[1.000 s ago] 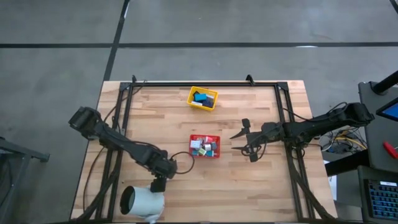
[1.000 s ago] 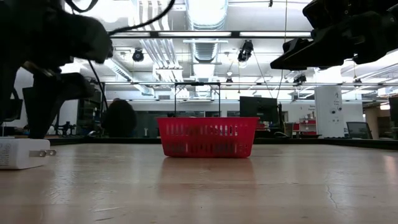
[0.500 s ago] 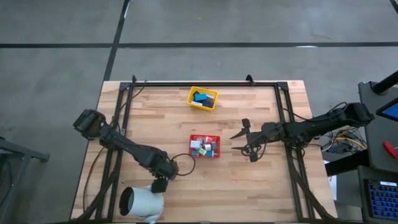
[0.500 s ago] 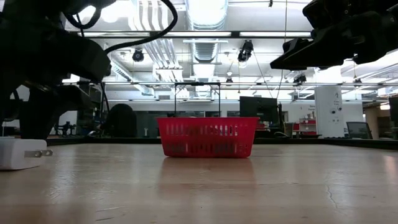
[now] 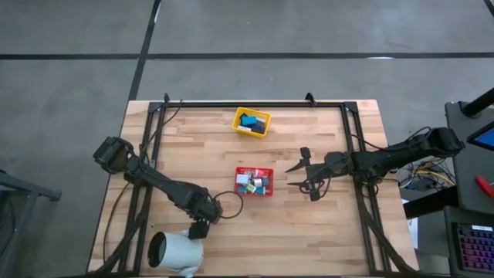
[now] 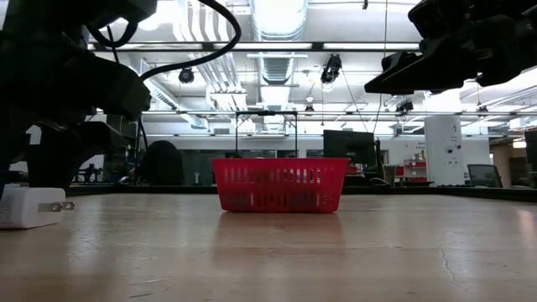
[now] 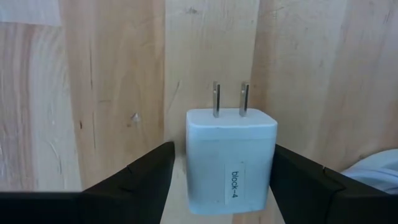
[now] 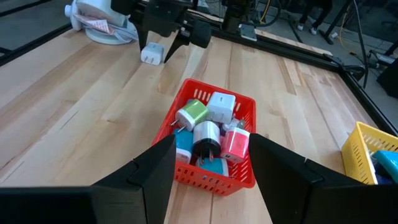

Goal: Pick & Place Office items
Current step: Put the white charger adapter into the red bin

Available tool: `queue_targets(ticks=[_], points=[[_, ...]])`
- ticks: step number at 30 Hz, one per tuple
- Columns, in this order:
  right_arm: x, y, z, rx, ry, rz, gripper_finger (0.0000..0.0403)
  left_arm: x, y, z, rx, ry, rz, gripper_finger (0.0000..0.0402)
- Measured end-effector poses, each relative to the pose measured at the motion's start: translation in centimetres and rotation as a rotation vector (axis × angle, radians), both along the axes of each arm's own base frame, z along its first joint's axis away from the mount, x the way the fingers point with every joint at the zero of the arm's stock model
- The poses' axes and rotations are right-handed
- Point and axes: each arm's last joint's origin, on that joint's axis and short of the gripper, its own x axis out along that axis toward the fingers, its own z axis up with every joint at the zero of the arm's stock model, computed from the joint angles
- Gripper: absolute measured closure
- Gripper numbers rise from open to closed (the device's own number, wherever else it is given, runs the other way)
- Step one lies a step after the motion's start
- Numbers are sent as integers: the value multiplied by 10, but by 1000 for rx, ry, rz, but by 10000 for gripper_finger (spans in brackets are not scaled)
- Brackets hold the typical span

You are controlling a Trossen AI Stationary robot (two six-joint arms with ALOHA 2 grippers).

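Observation:
A white plug block [image 7: 230, 158] labelled "block-4" lies flat on the wood near the table's front left, its two prongs [image 7: 227, 99] pointing along the table. My left gripper [image 7: 224, 149] points straight down over it, open, one finger on each side of the block; touch is not plain. From across the table the block [image 8: 152, 54] shows under that gripper. The red tray [image 5: 254, 181] at mid-table holds several office items [image 8: 208, 127] in white, green, pink and teal. My right gripper [image 5: 292, 176] hovers open just right of the red tray, holding nothing.
A yellow tray [image 5: 252, 122] with teal and navy pieces sits at the far middle. A large white cylinder [image 5: 176, 251] lies at the near left edge, close to my left gripper [image 5: 197, 229]. Black frame rails [image 5: 255, 103] run along the far and side edges.
My left gripper has sunk toward the white plug block, still pointing down and still as wide open as before. The block has stayed where it was. My right arm has kept still.

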Motion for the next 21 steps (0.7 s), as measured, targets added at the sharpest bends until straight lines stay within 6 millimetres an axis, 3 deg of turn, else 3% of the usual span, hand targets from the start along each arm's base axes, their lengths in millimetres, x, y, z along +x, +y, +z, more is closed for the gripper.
queue_targets(ticks=[5,12,21], points=[[0,0,0,-1,0,0,202,0,1,-1,16,-8,-2,160],[0,0,0,-1,0,1,202,0,1,-1,33,-18,-24,226],[0,0,0,-2,0,1,202,0,1,-1,40,-25,-52,227]])
